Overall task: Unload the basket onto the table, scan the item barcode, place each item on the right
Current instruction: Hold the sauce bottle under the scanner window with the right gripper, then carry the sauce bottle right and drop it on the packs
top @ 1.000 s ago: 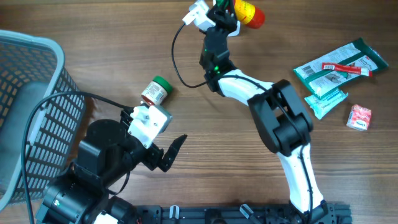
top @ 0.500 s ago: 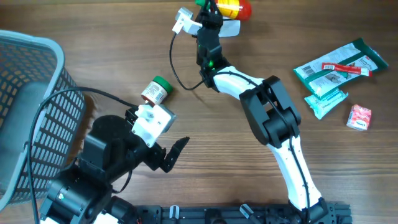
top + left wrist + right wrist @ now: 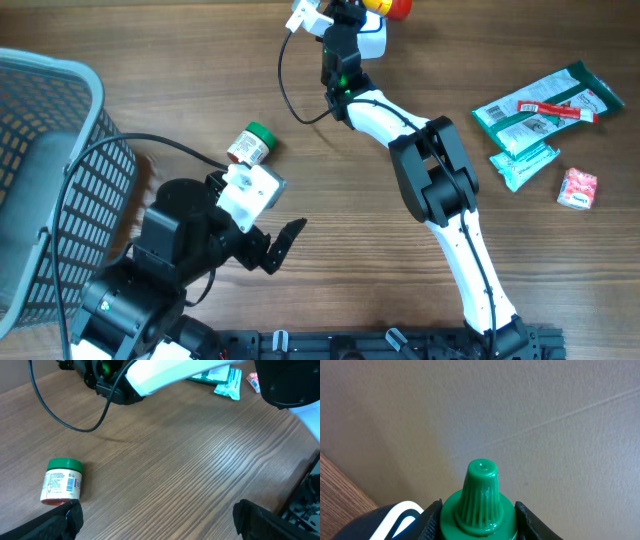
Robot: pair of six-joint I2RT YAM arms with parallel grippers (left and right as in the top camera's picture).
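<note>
A squeeze bottle with a green nozzle cap [image 3: 480,500] and a yellow and red body [image 3: 388,6] is at the far edge of the table. My right gripper [image 3: 479,521] is shut on it, one finger at each side of the cap. In the overhead view the right gripper [image 3: 352,12] is almost at the top edge of the picture. No barcode shows on the bottle. My left gripper [image 3: 157,516] hangs open above bare wood near the front of the table [image 3: 272,250]. It holds nothing.
A small jar with a green lid [image 3: 250,145] lies on its side just beyond the left gripper [image 3: 61,481]. A grey mesh basket [image 3: 50,120] stands at the left. Green packets [image 3: 545,105], a teal packet [image 3: 520,165] and a small red packet [image 3: 578,188] lie at the right.
The right arm has carried the bottle a little left and farther toward the table's far edge. The left arm has drifted slightly right, its jaws still wide.
</note>
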